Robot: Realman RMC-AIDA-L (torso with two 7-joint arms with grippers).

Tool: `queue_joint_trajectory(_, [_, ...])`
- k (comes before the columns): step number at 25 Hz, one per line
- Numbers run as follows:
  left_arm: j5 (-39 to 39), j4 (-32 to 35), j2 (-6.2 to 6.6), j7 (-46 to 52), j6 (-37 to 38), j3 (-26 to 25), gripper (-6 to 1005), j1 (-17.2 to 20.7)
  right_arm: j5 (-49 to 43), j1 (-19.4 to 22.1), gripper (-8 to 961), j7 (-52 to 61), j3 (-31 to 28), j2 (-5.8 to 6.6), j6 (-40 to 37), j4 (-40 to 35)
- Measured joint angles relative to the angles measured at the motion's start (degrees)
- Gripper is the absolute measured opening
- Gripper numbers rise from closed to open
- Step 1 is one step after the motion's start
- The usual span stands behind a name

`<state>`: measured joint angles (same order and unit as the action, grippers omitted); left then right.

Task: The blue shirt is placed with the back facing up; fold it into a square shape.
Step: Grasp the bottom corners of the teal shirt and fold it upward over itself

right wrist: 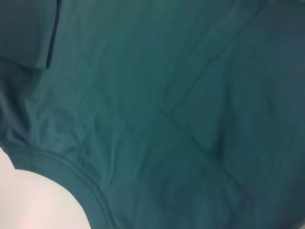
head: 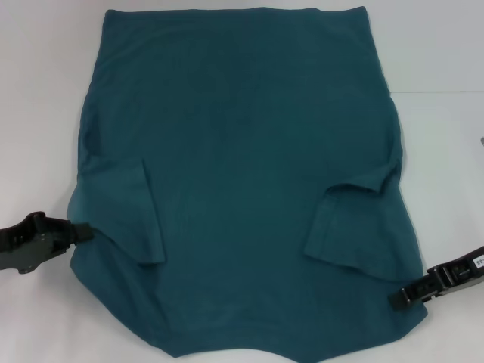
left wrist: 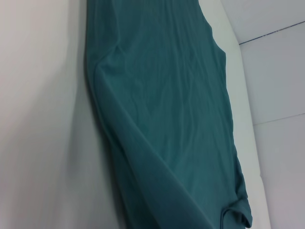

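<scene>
On the white table (head: 446, 53), the blue shirt (head: 242, 189) lies spread flat with its plain back up, both short sleeves folded inward over the body, the hem at the far edge and the collar end nearest the robot. The left claw (head: 82, 231) sits at the shirt's left edge beside the folded left sleeve, touching the cloth; it is clenched on the fabric. The right claw (head: 399, 297) rests at the shirt's right edge near the lower corner, and its grip is unclear. The right wrist view shows the curved ribbed collar (right wrist: 62, 167) against the table.
</scene>
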<state>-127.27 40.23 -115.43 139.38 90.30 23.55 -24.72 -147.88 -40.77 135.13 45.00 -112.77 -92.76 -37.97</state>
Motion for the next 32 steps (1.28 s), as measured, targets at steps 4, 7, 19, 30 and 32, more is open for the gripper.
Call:
queue_joint_trajectory(4, [0.00, -0.04, 0.11, 0.01, -0.05, -0.16, 22, -0.05, -0.12, -0.26, 502, 0.12, -0.03, -0.01, -0.38, -0.17])
queue_joint_trajectory(7, [0.00, -0.06, 0.14, 0.01, -0.26, -0.34, 22, -0.06, -0.13, -0.27, 496, 0.13, -0.04, 0.11, -0.55, -0.40])
queue_joint_trajectory(19, [0.00, -0.23, 0.20, -0.09, -0.57, -0.44, 23, -0.47, -0.05, -0.05, 236, 0.10, -0.28, 0.33, -0.66, -0.40])
queue_joint_trajectory(30, [0.00, -0.24, 0.20, -0.50, 0.01, -0.59, 22, -0.36, 0.87, 1.73, 2, -1.68, -2.68, 0.39, -1.74, -0.32])
queue_joint_trajectory(32, [-0.18, -0.12, 0.21, -0.57, 1.16, -0.43, 21, -0.22, 0.88, 2.04, 2, -1.85, -2.76, 0.62, -2.63, -0.14])
